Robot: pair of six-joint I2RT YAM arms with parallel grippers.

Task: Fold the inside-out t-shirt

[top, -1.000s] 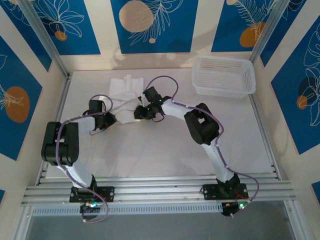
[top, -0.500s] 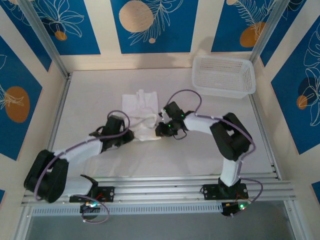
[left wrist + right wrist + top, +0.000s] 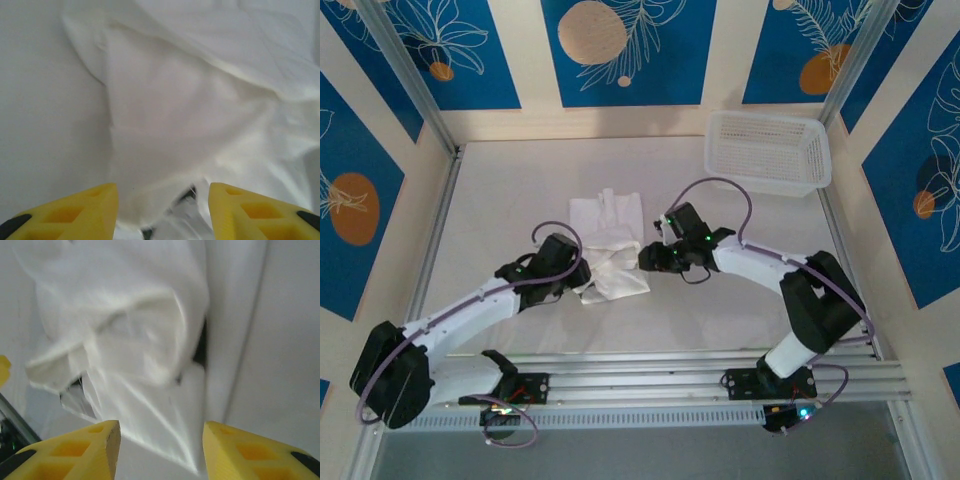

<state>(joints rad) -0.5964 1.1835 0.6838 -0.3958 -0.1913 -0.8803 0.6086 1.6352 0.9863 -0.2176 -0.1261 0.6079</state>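
Two grippers, one shirt between them. The t-shirt (image 3: pixel 608 220) lies roughly mid-table (image 3: pixel 510 190), smoothish at the far end and bunched up at the near end. The left gripper (image 3: pixel 582 274) is right at the near-left edge of the bunched part and the right gripper (image 3: pixel 647 258) is at its right edge, so the crumpled bit sits between the two.

From the left wrist cam, the yellow fingers (image 3: pixel 85 210) stand apart. The cloth spreads out ahead of them and its near edge dips into the gap, but neither finger pinches it.

Same deal on the right wrist cam: the fingers (image 3: pixel 250 452) are apart with nothing clamped. A rumpled fold of the shirt lies just ahead, a bit left of the gap.

The white basket (image 3: pixel 767 150) is off in the far right corner, well apart from the shirt.
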